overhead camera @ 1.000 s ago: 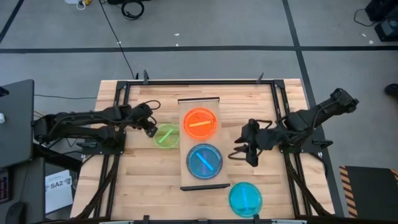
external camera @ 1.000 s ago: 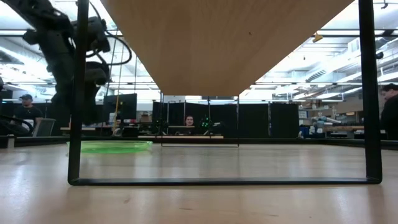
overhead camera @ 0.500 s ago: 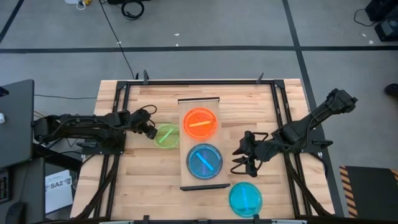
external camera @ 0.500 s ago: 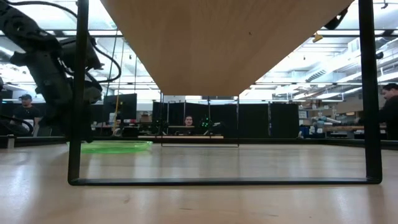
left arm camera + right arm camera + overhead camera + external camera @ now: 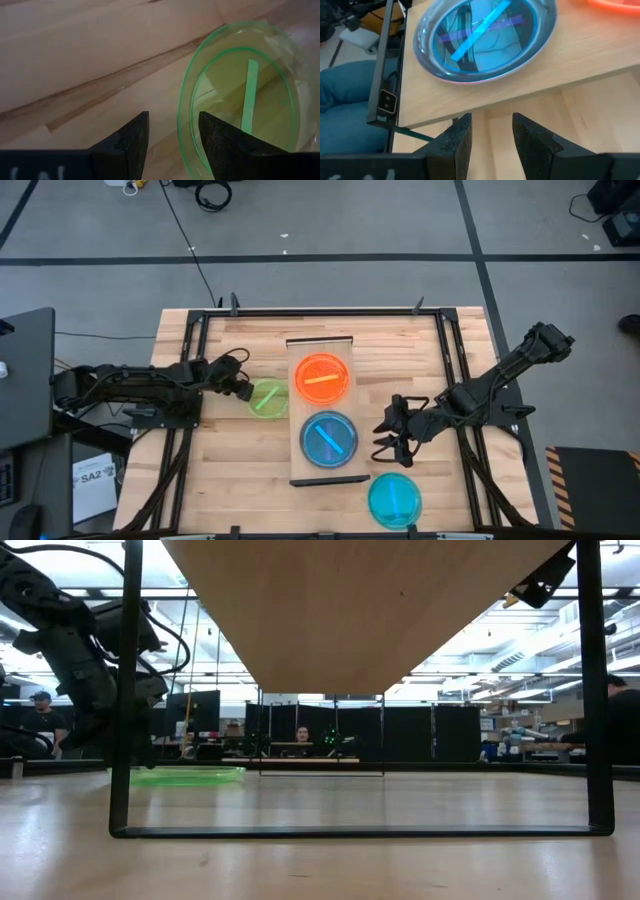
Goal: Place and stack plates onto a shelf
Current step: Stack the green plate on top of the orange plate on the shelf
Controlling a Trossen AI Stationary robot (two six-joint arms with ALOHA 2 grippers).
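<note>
Beside the shelf (image 5: 322,408), the left hand (image 5: 243,390) has dropped low to the green plate (image 5: 268,398) on the bench (image 5: 220,460), fingers apart astride its rim, holding nothing; a pickup looks imminent. Right hand (image 5: 383,432), also parted and empty, has edged lower.

Orange plate (image 5: 322,377) and blue plate (image 5: 329,438) sit flat in a row on the long light-wood shelf (image 5: 321,347); lime green plate (image 5: 267,398) lies on the table just left of it, another cyan plate (image 5: 394,500) off its near right corner
</note>
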